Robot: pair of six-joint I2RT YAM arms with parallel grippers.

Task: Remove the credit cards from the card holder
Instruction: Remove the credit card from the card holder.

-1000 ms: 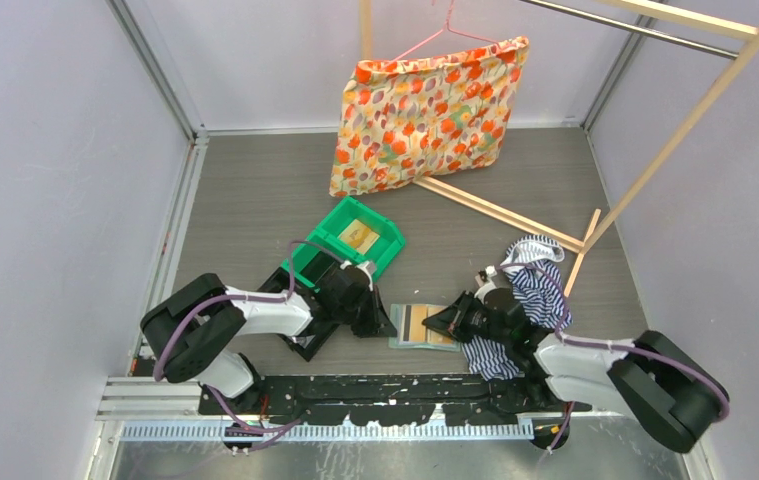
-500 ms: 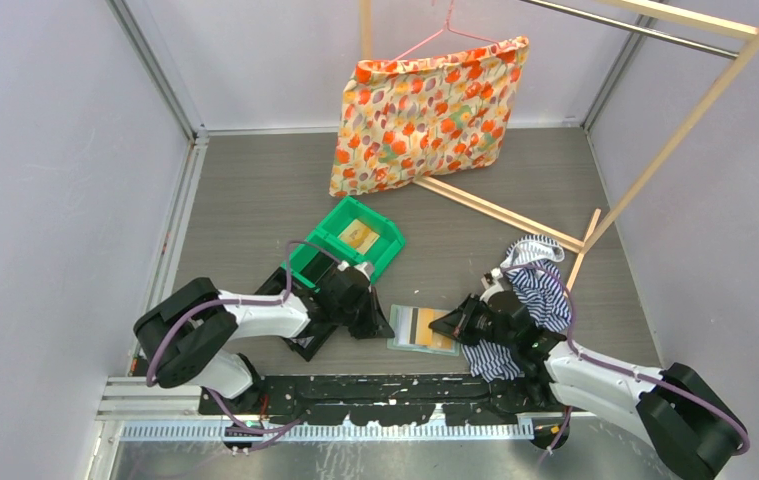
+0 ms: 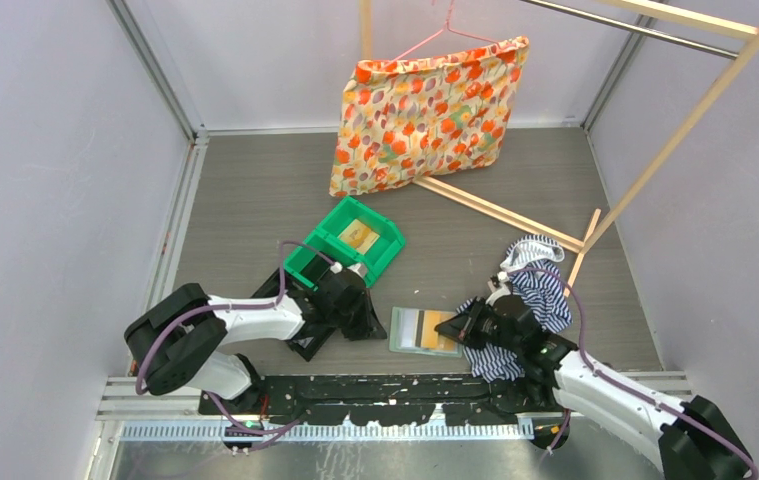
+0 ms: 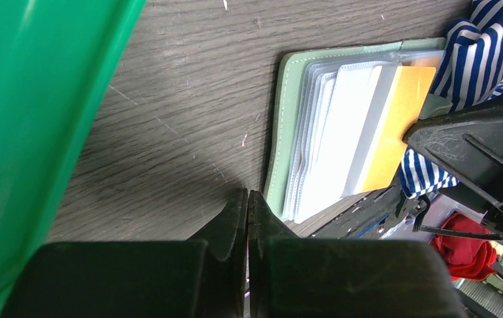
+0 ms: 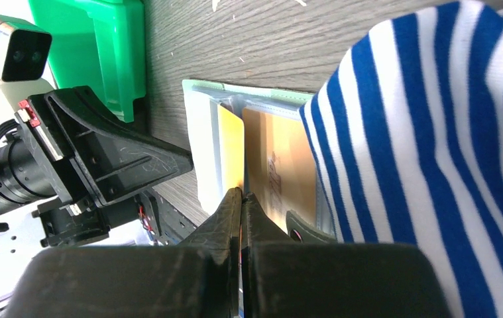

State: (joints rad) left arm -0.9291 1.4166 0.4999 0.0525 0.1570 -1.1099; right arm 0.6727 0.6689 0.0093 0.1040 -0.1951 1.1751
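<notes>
The grey counter (image 3: pixel 255 200) carries a green bin (image 3: pixel 385 255) by the left arm and a blue-striped cloth (image 3: pixel 545 290) by the right. Between them the card holder (image 3: pixel 402 330) lies open, with a white card (image 4: pixel 341 132) in its sleeves. The right fingers (image 5: pixel 228 212) pinch the edge of the tilted tan-gold card (image 4: pixel 397 119). The left fingers (image 4: pixel 232 218), pressed together and empty, are just beside the holder's left edge.

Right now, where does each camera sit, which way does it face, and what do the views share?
Top external: above and behind the bases, looking down at the grey wood-grain table; left arm and right arm show.
Left wrist: looks past its shut left pincer at the sage-green soft card holder.
Right wrist: looks past its right pincer, shut on a tan-gold plastic card.
Shared: both wrist views show the holder, the card and the blue-striped cloth.
</notes>
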